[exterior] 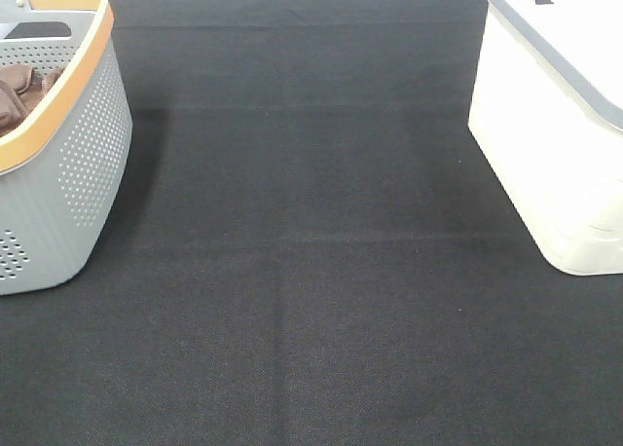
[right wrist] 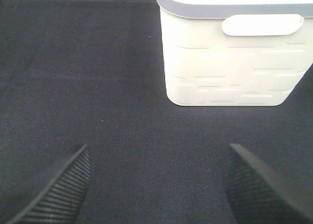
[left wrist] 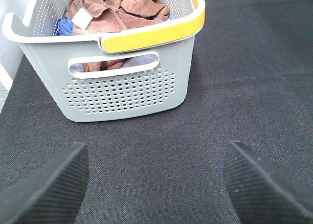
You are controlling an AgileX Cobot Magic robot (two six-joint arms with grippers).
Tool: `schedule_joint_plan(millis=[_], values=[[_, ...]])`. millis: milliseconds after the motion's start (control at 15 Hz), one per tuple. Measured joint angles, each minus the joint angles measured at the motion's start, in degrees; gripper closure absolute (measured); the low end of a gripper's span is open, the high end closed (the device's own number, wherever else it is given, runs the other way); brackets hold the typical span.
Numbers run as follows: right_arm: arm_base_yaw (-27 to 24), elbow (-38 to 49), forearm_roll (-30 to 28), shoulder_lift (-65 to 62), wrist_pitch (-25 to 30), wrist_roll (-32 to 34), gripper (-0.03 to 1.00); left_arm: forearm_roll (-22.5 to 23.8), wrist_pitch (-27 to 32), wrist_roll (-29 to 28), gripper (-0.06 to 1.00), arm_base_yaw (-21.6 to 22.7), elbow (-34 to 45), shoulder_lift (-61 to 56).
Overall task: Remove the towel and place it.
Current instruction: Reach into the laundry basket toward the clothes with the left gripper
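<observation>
Exterior high view: grey basket (exterior: 88,164) and white bin (exterior: 545,154) stand well apart on a black mat (exterior: 311,271); no arm shows.
Towel (left wrist: 117,9): brown, bunched inside the basket, beside a blue cloth (left wrist: 62,26).
Left gripper (left wrist: 156,185): fingers spread, empty, near the basket's handle side.
Right gripper (right wrist: 156,185): fingers spread, empty, facing the bin, well apart from the basket.
Progress: judged at the start; towel not yet grasped.
Remaining: reach in, pinch, lift out, place.
Obstructions: basket rim; the blue cloth may lift along. Nothing lies between basket and bin.
</observation>
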Motion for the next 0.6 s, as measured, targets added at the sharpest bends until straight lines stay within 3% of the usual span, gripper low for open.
schedule_joint_plan(millis=[600], values=[[0.0,0.0,0.0,0.0,0.0,0.0,0.25,0.0,0.0,0.0,0.21,0.0,0.0,0.0]])
